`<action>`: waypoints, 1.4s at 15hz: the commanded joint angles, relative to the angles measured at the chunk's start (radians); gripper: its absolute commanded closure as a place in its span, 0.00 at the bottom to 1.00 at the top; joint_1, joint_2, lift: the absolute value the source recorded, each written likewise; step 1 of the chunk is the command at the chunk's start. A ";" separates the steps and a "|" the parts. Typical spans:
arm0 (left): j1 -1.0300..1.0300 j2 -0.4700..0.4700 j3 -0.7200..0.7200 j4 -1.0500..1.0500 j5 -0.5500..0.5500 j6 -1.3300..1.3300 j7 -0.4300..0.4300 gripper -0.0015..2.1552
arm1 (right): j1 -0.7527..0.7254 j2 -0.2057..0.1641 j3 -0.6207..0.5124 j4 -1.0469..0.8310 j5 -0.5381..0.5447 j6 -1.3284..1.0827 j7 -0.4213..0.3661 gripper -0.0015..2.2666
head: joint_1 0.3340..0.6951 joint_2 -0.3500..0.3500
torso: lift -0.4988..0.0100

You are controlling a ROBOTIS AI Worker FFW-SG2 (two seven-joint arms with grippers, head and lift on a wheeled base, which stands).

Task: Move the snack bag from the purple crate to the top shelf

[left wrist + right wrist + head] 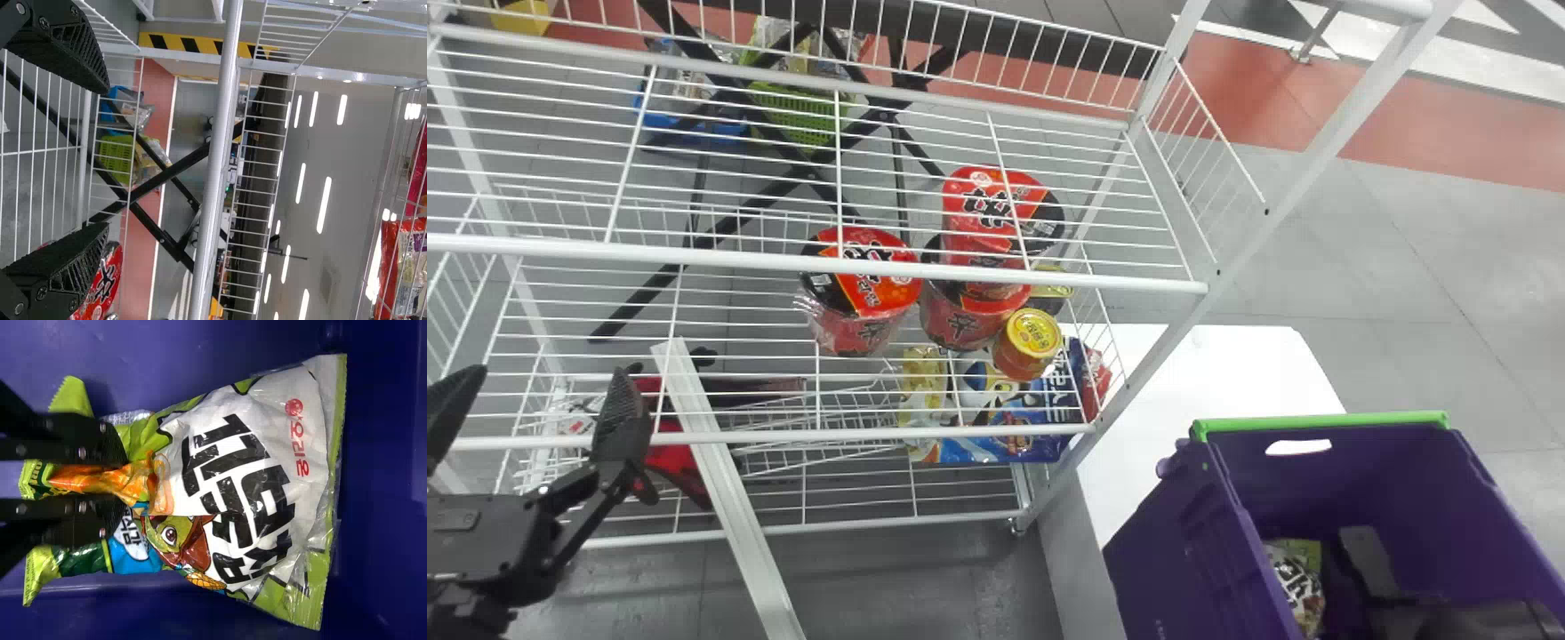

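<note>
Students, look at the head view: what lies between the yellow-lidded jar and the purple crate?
In the head view, a blue packet, the rack's white post and part of a white surface lie between the yellow-lidded jar and the purple crate.

You get a bright head view, with the white tabletop (1227, 373) washed out almost to blank and the inside of the purple crate (1183, 551) sunk in shade. Your left wrist view looks into the light itself — rows of ceiling lights (324, 205) glare as white strips. Your right wrist view is dimmer — dark at the corners, with glints on the snack bag's (267, 447) shiny wrap.
</note>
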 commanded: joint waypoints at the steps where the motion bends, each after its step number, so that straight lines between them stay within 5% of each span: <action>1: 0.001 -0.005 0.000 -0.001 -0.005 0.002 0.001 0.05 | 0.013 0.005 -0.009 -0.048 -0.005 0.057 0.030 0.76 | 1.00 0.00 | 0.08; 10: -0.012 -0.019 0.002 0.005 -0.008 0.024 0.001 0.05 | 0.034 0.027 -0.011 -0.200 -0.017 0.269 0.122 0.76 | 1.00 0.00 | 0.12; 21: -0.005 -0.019 -0.005 -0.005 -0.015 0.033 0.003 0.05 | 0.186 0.156 -0.085 -0.536 0.009 0.380 0.189 0.76 | 1.00 0.00 | 0.20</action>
